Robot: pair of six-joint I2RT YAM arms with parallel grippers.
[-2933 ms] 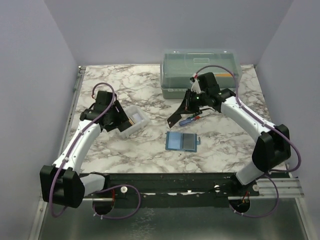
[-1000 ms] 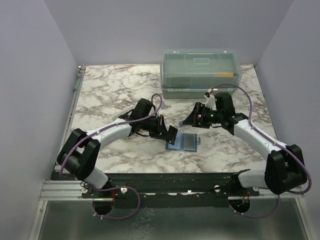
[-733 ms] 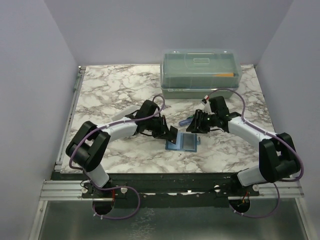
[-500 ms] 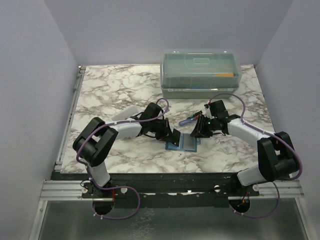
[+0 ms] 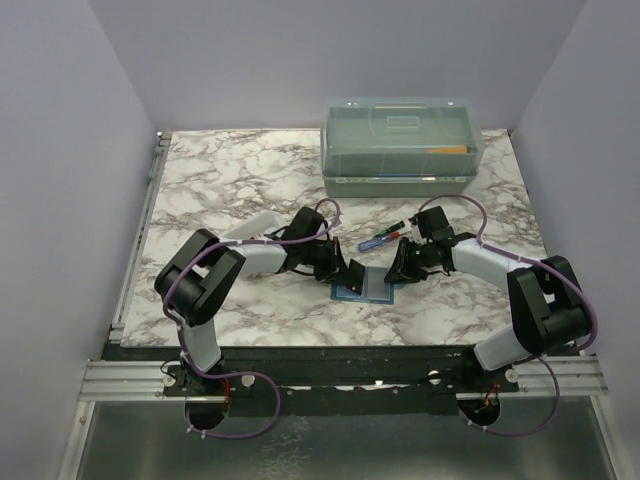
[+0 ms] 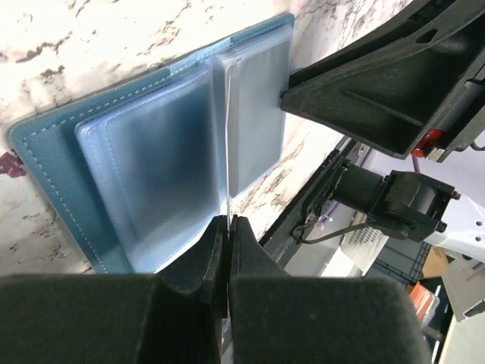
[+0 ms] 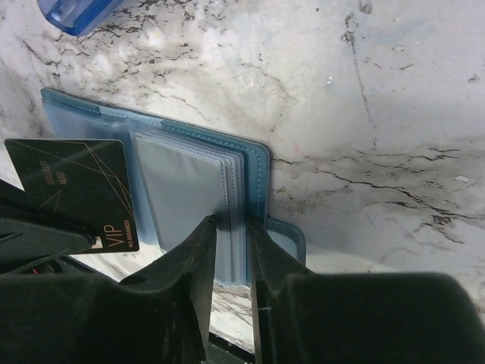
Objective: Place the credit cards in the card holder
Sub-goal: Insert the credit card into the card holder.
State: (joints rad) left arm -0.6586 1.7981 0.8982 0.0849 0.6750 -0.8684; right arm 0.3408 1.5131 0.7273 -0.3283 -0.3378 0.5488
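A white tabletop (image 5: 230, 170) veined in grey-brown marble pattern fills the floor of a booth with plain lavender walls (image 5: 300, 50). At its far edge, right of centre, stands a large translucent grey-green box (image 5: 400, 140) with its lid on; something orange (image 5: 448, 150) shows faintly through its right end. Nearer, in the middle of the table, a slim blue pen-like item (image 5: 378, 240) lies at a slant with a small red part at its far end; the right wrist view catches only its translucent blue end (image 7: 76, 11). Left of centre sits a small clear-white plastic tray (image 5: 256, 222), partly hidden. A metal rail (image 5: 320, 378) runs along the near edge.
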